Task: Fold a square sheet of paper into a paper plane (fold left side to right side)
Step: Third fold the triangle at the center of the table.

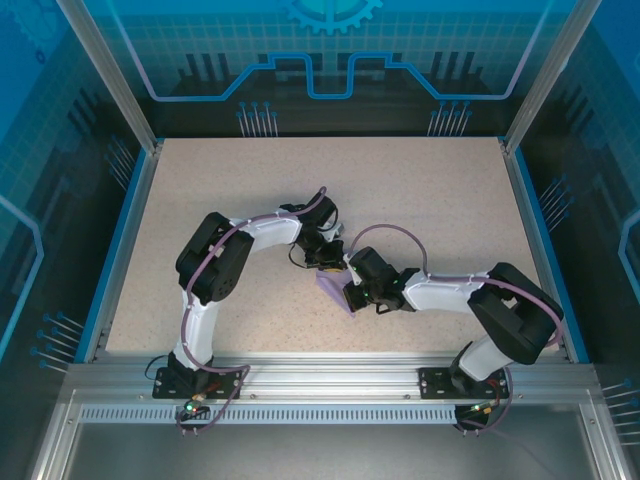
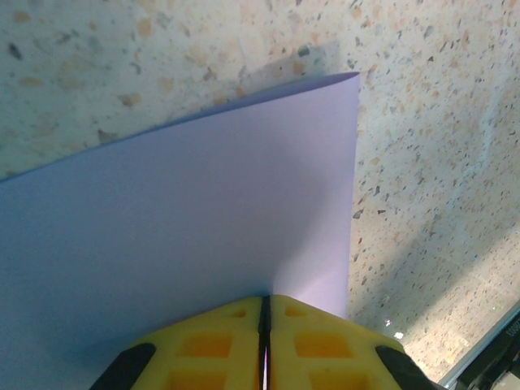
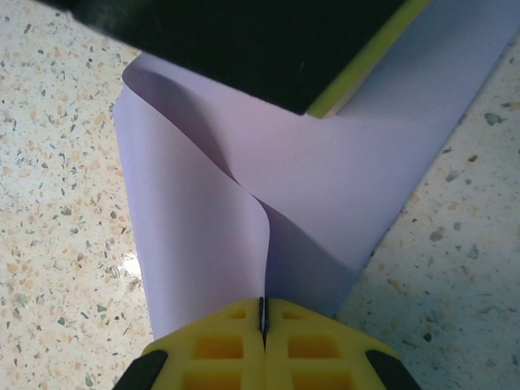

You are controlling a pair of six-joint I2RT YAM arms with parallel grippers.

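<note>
The square sheet of paper [image 1: 335,295] is held curled up just nearside of the bench [image 1: 420,200] middle, pinched between nearly closed left jaws at its far-left side and closed right jaws at its right, both arms equally near.

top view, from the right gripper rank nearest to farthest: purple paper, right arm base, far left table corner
1. purple paper: pinched in the right gripper itself, mid-table
2. right arm base: near edge, right side
3. far left table corner: back left
</note>
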